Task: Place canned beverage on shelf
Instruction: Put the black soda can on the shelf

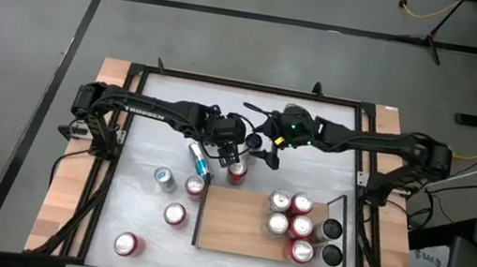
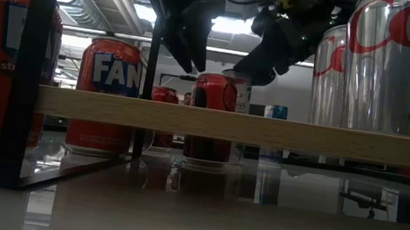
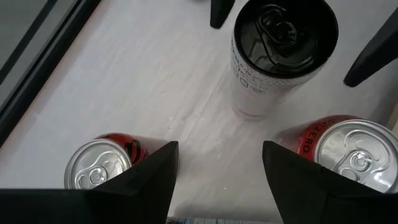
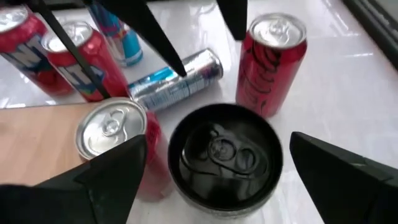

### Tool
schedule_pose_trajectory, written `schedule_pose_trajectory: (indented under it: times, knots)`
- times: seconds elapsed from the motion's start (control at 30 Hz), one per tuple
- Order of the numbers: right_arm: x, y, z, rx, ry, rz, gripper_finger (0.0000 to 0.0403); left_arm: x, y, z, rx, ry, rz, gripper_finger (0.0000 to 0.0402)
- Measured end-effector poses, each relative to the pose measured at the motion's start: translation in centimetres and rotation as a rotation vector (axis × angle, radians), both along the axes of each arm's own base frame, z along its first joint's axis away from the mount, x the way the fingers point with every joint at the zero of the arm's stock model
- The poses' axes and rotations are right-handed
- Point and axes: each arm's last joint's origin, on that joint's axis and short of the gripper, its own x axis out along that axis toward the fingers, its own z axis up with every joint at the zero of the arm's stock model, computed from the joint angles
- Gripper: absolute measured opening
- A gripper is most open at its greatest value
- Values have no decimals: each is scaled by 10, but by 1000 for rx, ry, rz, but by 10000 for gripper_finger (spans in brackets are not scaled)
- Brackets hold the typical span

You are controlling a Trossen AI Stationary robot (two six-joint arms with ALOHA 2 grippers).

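White tabletop carries a black-topped can [image 4: 221, 155] standing upright directly under the wide-open, empty right gripper [image 4: 214, 171] (left gripper [image 3: 217, 180], half-open and empty, hovers just beside), with the shelf [image 1: 235, 223] at about five o'clock from it.

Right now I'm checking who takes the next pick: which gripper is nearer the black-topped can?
Right. The right gripper hangs open directly over the black-topped can, fingers either side. The left gripper is open too, beside it above the red cans.
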Motion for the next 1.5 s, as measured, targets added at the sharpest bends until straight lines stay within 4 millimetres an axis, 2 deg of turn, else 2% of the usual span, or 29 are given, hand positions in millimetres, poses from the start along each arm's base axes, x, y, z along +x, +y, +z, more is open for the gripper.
schedule_pose_trajectory:
  times: [0.17, 1.17, 1.27, 1.5]
  knots:
    - [3, -1, -7, 6, 26, -1, 385, 0, 0, 0, -1, -3, 0, 226]
    - [3, -1, -7, 7, 27, -4, 382, 0, 0, 0, -3, -8, 4, 226]
    - [3, -1, -7, 7, 27, -4, 362, 0, 0, 0, -3, -7, 4, 226]
    - [3, -1, -7, 8, 26, -3, 277, 0, 0, 0, -3, -7, 5, 226]
